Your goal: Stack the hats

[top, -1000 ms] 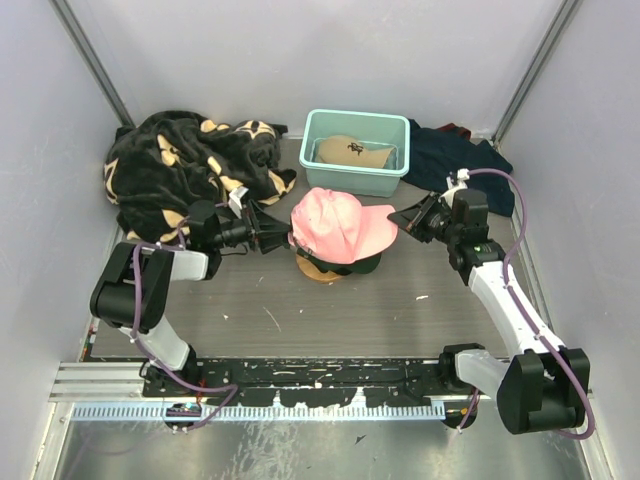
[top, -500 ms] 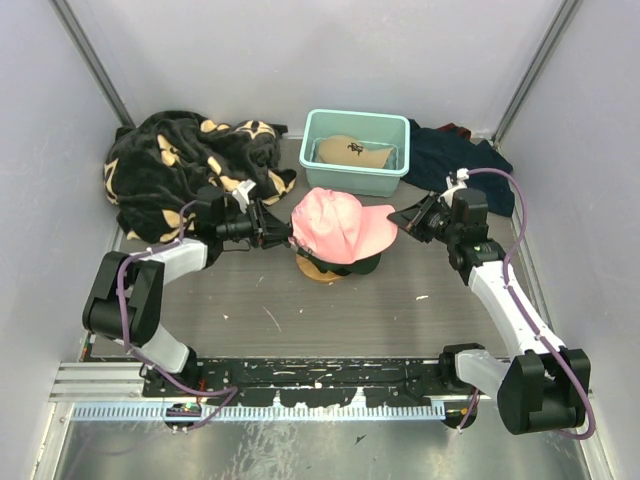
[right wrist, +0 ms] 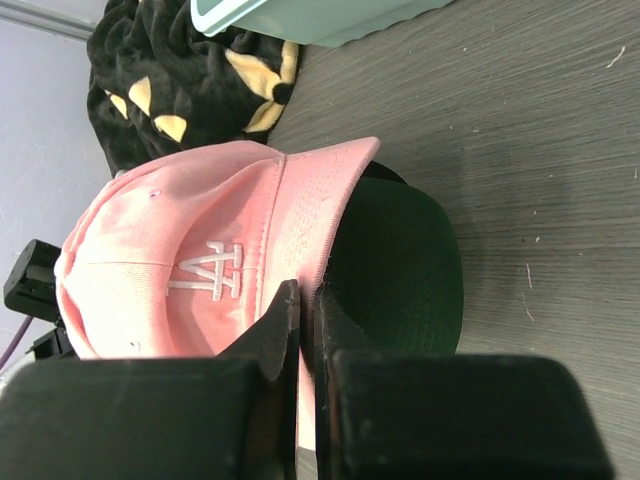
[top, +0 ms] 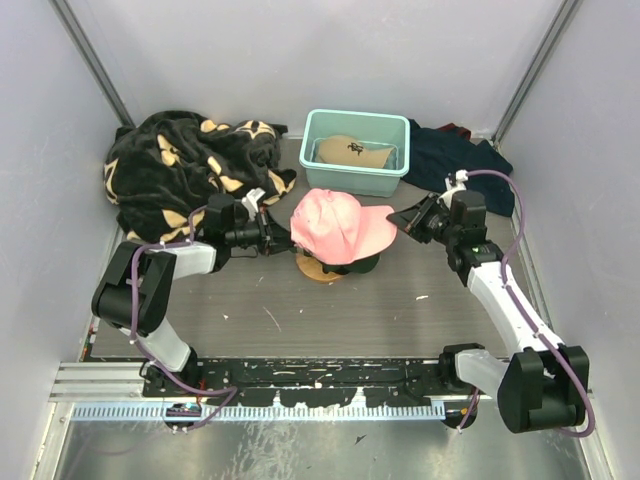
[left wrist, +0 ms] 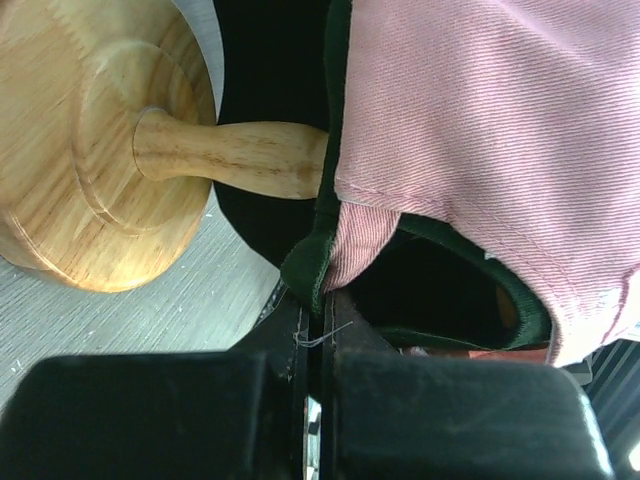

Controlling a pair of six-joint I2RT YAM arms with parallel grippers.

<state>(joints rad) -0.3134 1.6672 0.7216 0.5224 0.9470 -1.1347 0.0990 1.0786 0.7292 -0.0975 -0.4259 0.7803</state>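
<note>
The pink hat (top: 340, 228) tops a wooden stand (top: 318, 270), and the dark green hat's brim (top: 368, 264) shows under it. My left gripper (top: 279, 240) is shut on the back rims of the dark green hat (left wrist: 304, 266) and the pink hat (left wrist: 500, 130), pinched together. Black fabric (left wrist: 265, 90) lies inside the green rim, around the stand's post (left wrist: 230, 155). My right gripper (top: 405, 217) is shut on the pink hat's brim (right wrist: 310, 215), above the green brim (right wrist: 400, 260). A tan hat (top: 350, 152) lies in the teal bin (top: 392, 178).
A black blanket with tan marks (top: 185, 165) is heaped at the back left, close behind my left arm. A dark navy cloth (top: 455, 158) lies at the back right beside the bin. White walls close in the sides and back.
My left gripper has moved right to the hats' back rims and closed on them. The right gripper has kept its hold on the pink brim.
</note>
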